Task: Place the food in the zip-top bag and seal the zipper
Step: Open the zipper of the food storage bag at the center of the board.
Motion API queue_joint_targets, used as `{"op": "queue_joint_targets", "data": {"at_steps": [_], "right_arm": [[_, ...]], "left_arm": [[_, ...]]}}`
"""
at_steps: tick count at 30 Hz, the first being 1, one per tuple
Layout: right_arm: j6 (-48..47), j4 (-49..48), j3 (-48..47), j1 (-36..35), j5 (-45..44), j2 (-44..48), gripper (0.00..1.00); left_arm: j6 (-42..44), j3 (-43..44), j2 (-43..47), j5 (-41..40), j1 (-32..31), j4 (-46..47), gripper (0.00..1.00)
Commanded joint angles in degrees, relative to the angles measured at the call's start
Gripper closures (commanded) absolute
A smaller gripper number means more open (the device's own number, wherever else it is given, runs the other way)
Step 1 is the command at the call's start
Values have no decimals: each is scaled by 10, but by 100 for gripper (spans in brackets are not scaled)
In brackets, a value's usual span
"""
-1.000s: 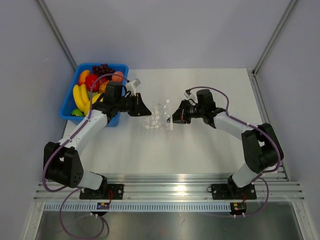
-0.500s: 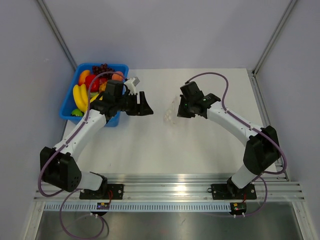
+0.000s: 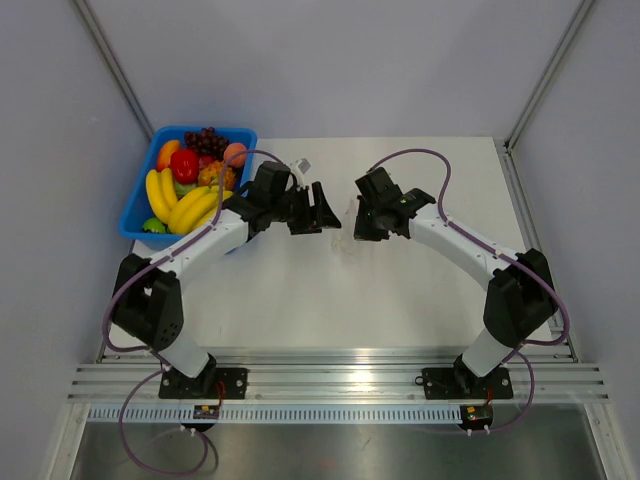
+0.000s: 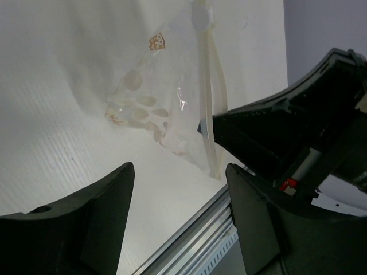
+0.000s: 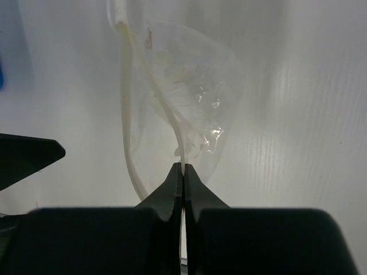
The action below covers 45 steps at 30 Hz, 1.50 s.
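Observation:
The see-through zip-top bag (image 5: 192, 86) hangs from my right gripper (image 5: 182, 167), which is shut on one lip of its zipper strip (image 5: 172, 117); the other lip curves away to the left, so the mouth gapes. In the top view the bag (image 3: 347, 218) sits between the right gripper (image 3: 362, 220) and the left gripper (image 3: 328, 212). My left gripper (image 4: 179, 171) is open and empty, just short of the bag (image 4: 155, 100). The peach (image 3: 235, 153) lies in the blue bin.
The blue bin (image 3: 137, 205) at the back left holds bananas (image 3: 175, 200), dark grapes (image 3: 205, 138) and other fruit. A metal rail (image 3: 330, 372) runs along the near table edge. Walls close the left, back and right sides.
My right gripper took the bag from my left gripper and drew it to the right. My left arm swung right from beside the bin to just left of the bag, its gripper now open.

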State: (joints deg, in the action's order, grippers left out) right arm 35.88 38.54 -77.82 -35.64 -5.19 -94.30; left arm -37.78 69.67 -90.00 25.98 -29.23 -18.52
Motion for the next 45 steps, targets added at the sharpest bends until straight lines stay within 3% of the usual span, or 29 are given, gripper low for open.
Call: {"op": "queue_joint_targets", "data": {"at_steps": [1, 20, 25, 28, 30, 31, 45], "right_arm": [[7, -16, -3, -8, -1, 11, 100], [4, -17, -1, -8, 14, 15, 100], [3, -13, 1, -8, 9, 17, 100], [0, -10, 7, -9, 4, 19, 100], [-1, -12, 10, -9, 4, 21, 100], [-2, -12, 9, -8, 5, 21, 100], [-27, -17, -41, -8, -8, -10, 100]], "left_arm": [[-37, 47, -19, -13, -10, 45, 32], [-30, 88, -120, -37, -44, 30, 47], [-19, 87, -127, -59, -45, 10, 64], [-4, 87, -122, -77, -46, -11, 80], [9, 88, -119, -89, -44, -28, 97], [12, 89, -118, -92, -43, -34, 100], [118, 50, -27, -148, -28, -155, 100]]}}
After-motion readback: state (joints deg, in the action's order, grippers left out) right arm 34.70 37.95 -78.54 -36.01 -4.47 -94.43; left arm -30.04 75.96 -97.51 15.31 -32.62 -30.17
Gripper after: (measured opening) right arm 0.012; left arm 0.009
